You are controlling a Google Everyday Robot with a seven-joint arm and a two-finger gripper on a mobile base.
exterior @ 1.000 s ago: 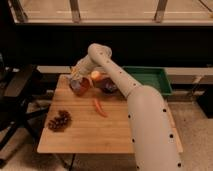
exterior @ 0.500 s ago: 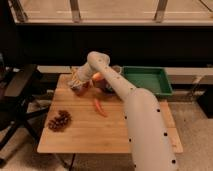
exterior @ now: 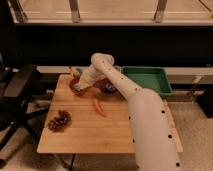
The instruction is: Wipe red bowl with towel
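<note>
The red bowl (exterior: 75, 84) sits at the back left of the wooden table (exterior: 85, 137), mostly covered by my arm's end. My gripper (exterior: 79, 86) is down at the bowl, reaching in from the right, with the white forearm (exterior: 102, 64) bent above it. The towel is hidden from view; I cannot tell if it is under the gripper.
A darker maroon bowl (exterior: 108, 86) stands just right of the gripper. A red chili pepper (exterior: 99, 107) lies mid-table. A dark pinecone-like cluster (exterior: 59, 120) is at the front left. A green tray (exterior: 146, 80) sits at the back right. A black chair (exterior: 17, 95) stands left of the table.
The gripper has moved down over the red bowl. The other objects have not moved.
</note>
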